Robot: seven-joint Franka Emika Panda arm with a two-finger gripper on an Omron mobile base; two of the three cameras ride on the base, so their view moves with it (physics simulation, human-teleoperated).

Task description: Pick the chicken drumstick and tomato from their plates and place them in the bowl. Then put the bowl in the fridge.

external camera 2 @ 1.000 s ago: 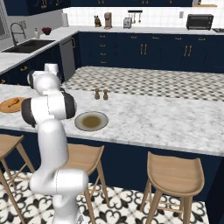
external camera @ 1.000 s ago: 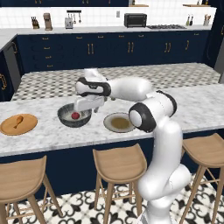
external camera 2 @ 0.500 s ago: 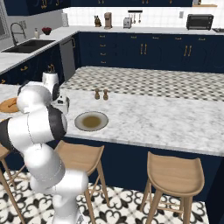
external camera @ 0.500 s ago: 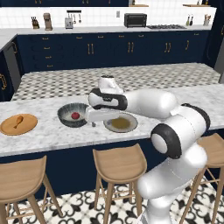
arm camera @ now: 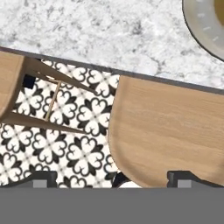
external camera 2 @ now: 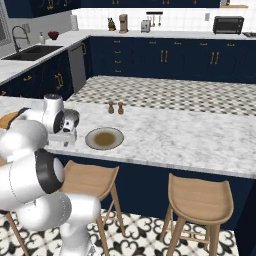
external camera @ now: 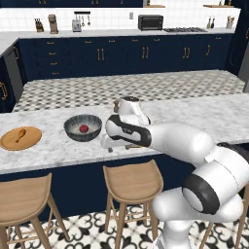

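tomato (external camera: 83,128): small red ball resting inside the bowl (external camera: 73,133), near the centre of its pale interior. bowl: deep, dark speckled grey, upright on the marble counter. chicken drumstick (external camera: 20,134): golden-brown, lying flat on the orange-tan wooden plate (external camera: 31,141), which sits well left of the bowl (left base view). grey-rimmed plate (external camera 2: 92,141): flat, brown centre, nothing on it, near the counter's front edge; a segment of its rim also appears in the hand view's upper right corner (arm camera: 197,33).
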